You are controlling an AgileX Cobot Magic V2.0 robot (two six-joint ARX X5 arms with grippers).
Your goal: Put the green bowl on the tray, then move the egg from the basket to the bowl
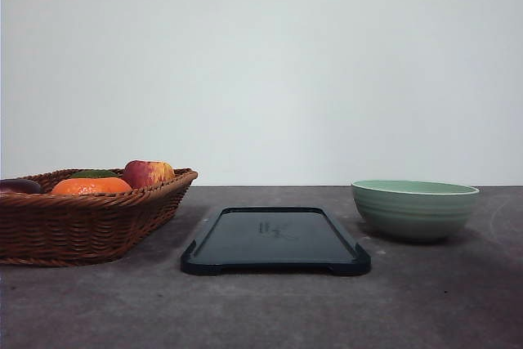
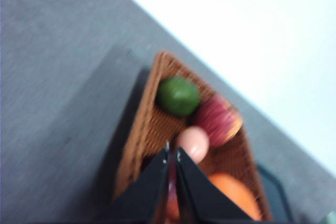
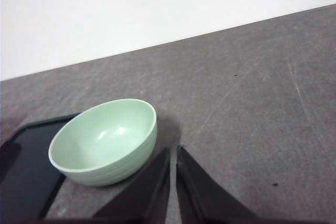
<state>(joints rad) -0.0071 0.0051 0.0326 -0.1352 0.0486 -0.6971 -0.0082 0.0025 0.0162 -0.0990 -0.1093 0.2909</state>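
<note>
At the left edge of the front view sits the basket point(image 1: 86, 222), holding an orange point(image 1: 91, 186), an apple point(image 1: 148, 172) and a green fruit point(image 1: 92, 174). In the left wrist view the egg point(image 2: 192, 144) lies among them, with the left gripper point(image 2: 172, 156) short of the basket, fingers nearly touching. The tray point(image 1: 275, 240) lies bare at centre. The green bowl point(image 1: 414, 208) stands on the table at the right, beside the tray; the right gripper point(image 3: 172, 156) hovers near it, fingers narrowed to a slit.
</note>
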